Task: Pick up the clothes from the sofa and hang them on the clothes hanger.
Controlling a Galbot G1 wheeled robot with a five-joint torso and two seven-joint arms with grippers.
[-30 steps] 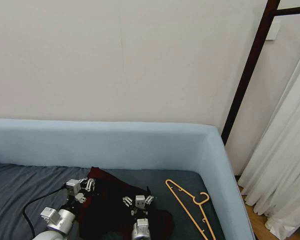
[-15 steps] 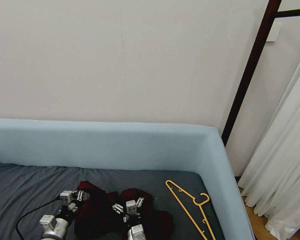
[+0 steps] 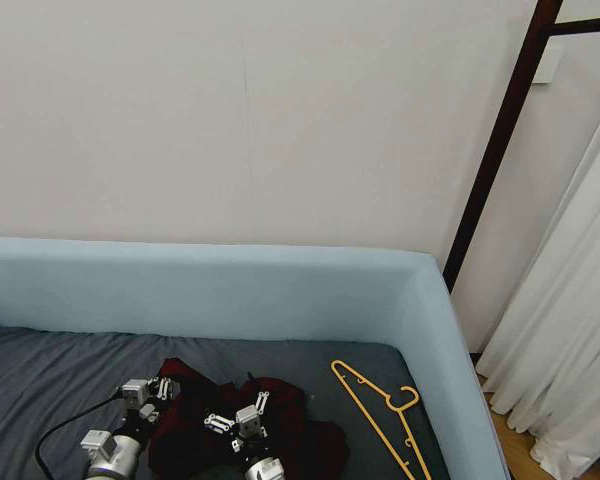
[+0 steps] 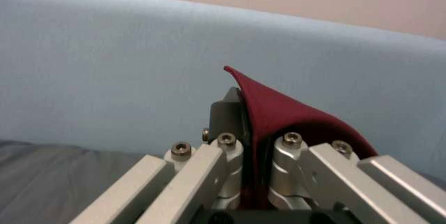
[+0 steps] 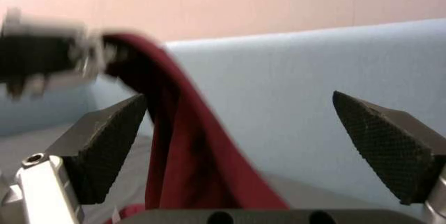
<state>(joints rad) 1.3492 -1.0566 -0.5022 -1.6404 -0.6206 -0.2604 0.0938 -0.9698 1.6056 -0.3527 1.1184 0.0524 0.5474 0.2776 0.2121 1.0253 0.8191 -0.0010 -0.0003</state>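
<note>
Clothes (image 3: 290, 435), one dark red garment, lie bunched on the sofa (image 3: 230, 290) seat, the near part cut off from sight. My left gripper (image 3: 160, 388) has its jaws pinching the garment's left edge. My right gripper (image 3: 236, 410) is at the middle, jaws spread. An orange hanger (image 3: 375, 410) lies to the right, running near to far.

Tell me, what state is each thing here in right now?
garment, one edge held up, the rest bunched on the sofa
hanger, lying flat on the sofa, bare
left claw, shut on the garment
right claw, open, holding nothing
</note>
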